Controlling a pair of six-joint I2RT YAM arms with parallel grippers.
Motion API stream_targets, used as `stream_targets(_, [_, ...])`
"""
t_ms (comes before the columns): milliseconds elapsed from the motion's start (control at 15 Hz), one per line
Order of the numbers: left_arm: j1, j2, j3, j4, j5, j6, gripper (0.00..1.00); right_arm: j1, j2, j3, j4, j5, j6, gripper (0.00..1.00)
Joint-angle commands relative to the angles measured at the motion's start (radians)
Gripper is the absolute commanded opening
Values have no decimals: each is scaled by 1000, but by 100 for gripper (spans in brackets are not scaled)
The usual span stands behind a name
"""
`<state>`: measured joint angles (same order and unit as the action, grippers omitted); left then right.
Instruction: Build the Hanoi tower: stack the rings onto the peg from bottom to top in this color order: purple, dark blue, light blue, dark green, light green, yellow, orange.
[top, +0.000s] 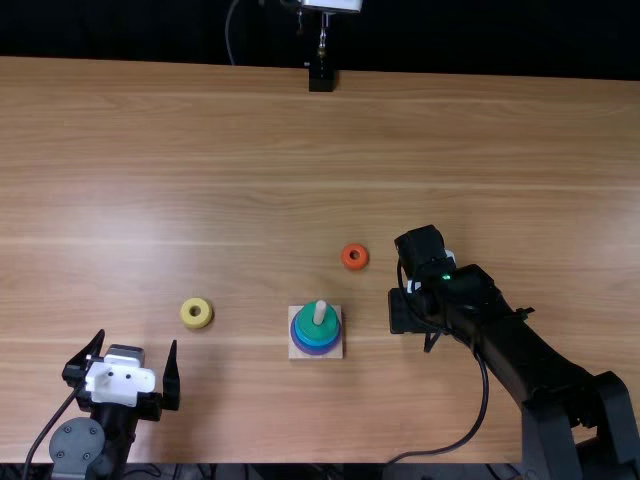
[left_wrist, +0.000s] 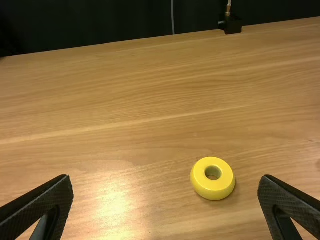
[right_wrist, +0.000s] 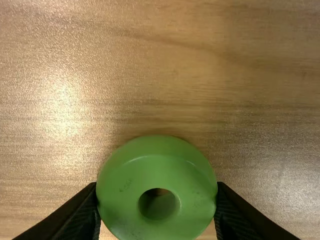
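Observation:
The wooden base (top: 297, 352) holds a purple ring, blue rings and a dark green ring (top: 308, 325) on top, with the peg (top: 320, 312) sticking up through them. My left gripper (top: 138, 342) stands open at the lower left, near the yellow ring (top: 197, 313). In the left wrist view the left gripper (left_wrist: 165, 179) is empty, and the yellow ring (left_wrist: 213, 178) lies flat beyond its fingers. Right of the base is my right gripper (top: 408, 310), pointing down. In the right wrist view the right gripper (right_wrist: 157, 186) is shut on the light green ring (right_wrist: 159, 170).
An orange ring (top: 355, 256) lies on the table (top: 200, 150) between the base and the right arm, farther back. The right arm's cable (top: 484, 400) loops near the front edge. A black mount (top: 321, 78) stands at the table's far edge.

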<state>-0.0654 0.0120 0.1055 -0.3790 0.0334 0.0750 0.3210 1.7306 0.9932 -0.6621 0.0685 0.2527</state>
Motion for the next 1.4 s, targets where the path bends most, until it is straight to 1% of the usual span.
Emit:
stream_targets(0, [3, -12, -105, -85, 5, 6, 100, 12, 3, 1, 2, 18, 20, 0])
stream_targets(67, [3, -12, -105, -85, 7, 6, 100, 26, -2, 2, 0, 16, 18, 0])
stream_targets(133, [3, -12, -105, -85, 5, 6, 100, 62, -13, 21, 0, 14, 18, 0])
stream_targets(333, [3, -12, -105, -85, 5, 6, 100, 145, -106, 122, -44, 20, 16, 0])
stream_targets(400, [3, -12, -105, -85, 5, 6, 100, 173, -124, 168, -96, 18, 12, 0])
stream_targets(667, [3, -12, -105, -85, 5, 6, 100, 271, -131, 423, -399, 14, 3, 0])
stream_targets(800, [3, -12, -105, -85, 5, 6, 100, 314, -131, 538, -504, 14, -1, 0])
stream_targets(1133, [3, -12, -105, -85, 5, 6, 100, 346, -121, 716, -582, 16, -6, 0])
stream_targets(1267, [3, -12, -105, -85, 7, 6, 100, 354, -120, 760, -617, 14, -6, 0])
stream_targets(1333, [3, -12, -105, -85, 7, 6, 100, 371, -120, 776, -622, 14, -6, 0])
